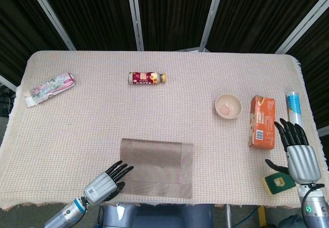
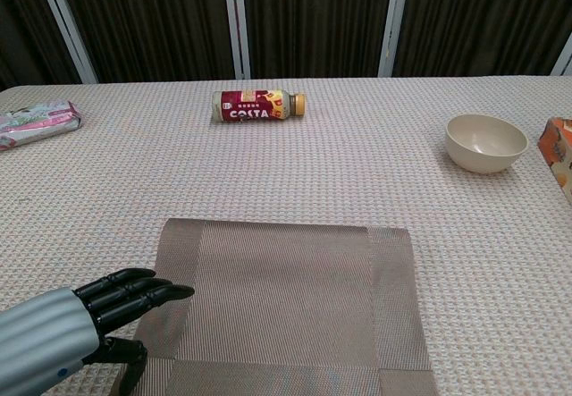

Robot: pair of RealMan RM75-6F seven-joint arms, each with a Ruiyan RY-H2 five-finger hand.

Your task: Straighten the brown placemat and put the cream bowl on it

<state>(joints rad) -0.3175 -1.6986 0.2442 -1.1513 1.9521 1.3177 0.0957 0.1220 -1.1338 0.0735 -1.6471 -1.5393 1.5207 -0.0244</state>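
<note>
It looks like a staged robot test setup rather than a home: a table (image 1: 205,73) under a cream woven cloth (image 1: 92,130), backed by dark pleated curtains (image 1: 169,12) hung between pale metal frame bars (image 1: 134,14).
</note>
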